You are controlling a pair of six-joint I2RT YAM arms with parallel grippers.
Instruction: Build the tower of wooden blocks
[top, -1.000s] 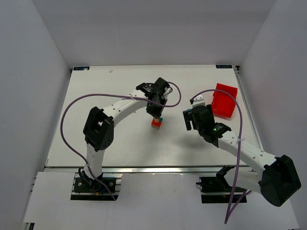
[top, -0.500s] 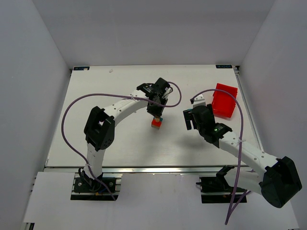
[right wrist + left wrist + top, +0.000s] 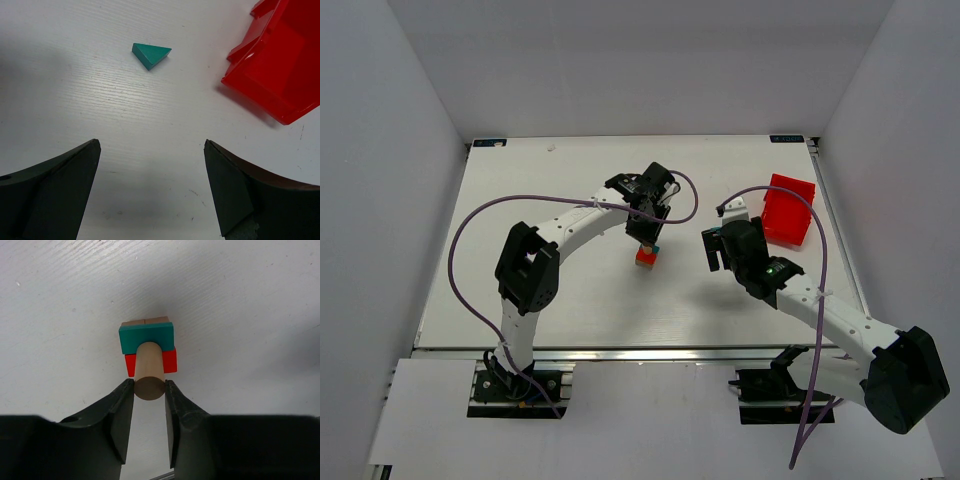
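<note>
I see the wood block tower (image 3: 646, 257) standing near the middle of the tabletop (image 3: 520, 200), a little toward the near side. The left gripper (image 3: 645, 240) hangs directly above it.

In the left wrist view I look down on the stack. There is a red block (image 3: 170, 361), a teal block (image 3: 146, 337) lying over it, and tan blocks (image 3: 145, 321) that show at the far edge. A wooden cylinder (image 3: 149, 371) stands on its end over the teal block, pointing up at the camera. I cannot see its lower end. The left gripper (image 3: 149, 385) is opening around the upper part of this cylinder, and its two fingers (image 3: 122, 415) are still close to it on both sides.

The right gripper (image 3: 715, 250) is to the right of the tower and well apart from it. Its fingers (image 3: 60, 190) are spread wide and hold nothing. Under the right gripper (image 3: 151, 150) is bare tabletop. A teal wedge (image 3: 151, 54) lies alone on the surface a little ahead of it. The red bin (image 3: 280, 65) sits to the right of the wedge and does not touch it. In the top view the red bin (image 3: 788, 210) is close to the right edge of the tabletop, beyond the right arm.
</note>
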